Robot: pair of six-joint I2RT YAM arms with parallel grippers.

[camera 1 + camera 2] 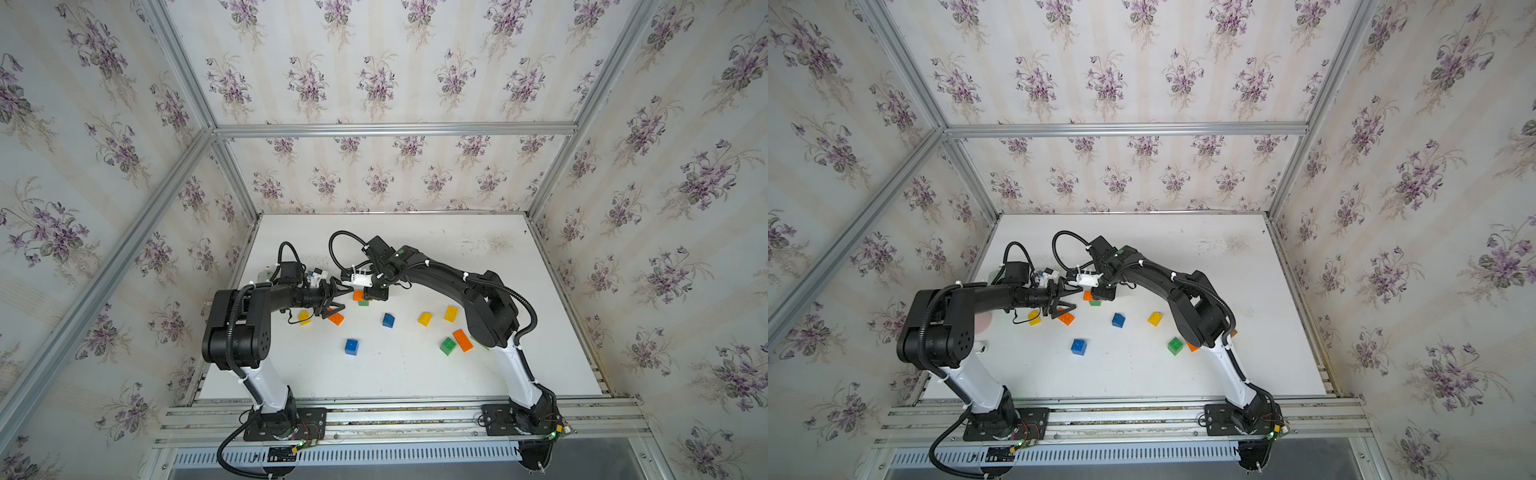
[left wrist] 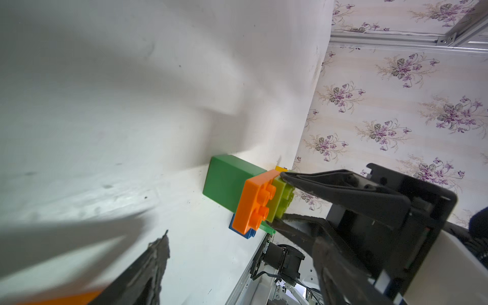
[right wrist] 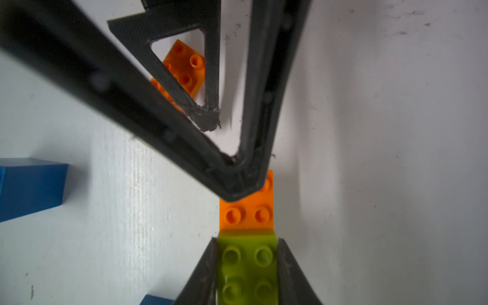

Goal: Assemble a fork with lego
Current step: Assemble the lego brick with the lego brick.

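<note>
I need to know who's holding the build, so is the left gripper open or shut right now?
Open. In a top view the left gripper has its fingers spread wide with nothing between them; the right gripper clamps the lime brick.

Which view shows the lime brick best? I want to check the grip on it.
The right wrist view: the lime brick fills the foreground, studs up, the right gripper shut on its sides. The left wrist view shows it side-on. In both top views the arms hide it.

A robot test cell. Aluminium frame [image 1: 390,129] holds floral wallpaper panels [image 1: 374,62]. Two arms are bolted to a rail [image 1: 395,415].
</note>
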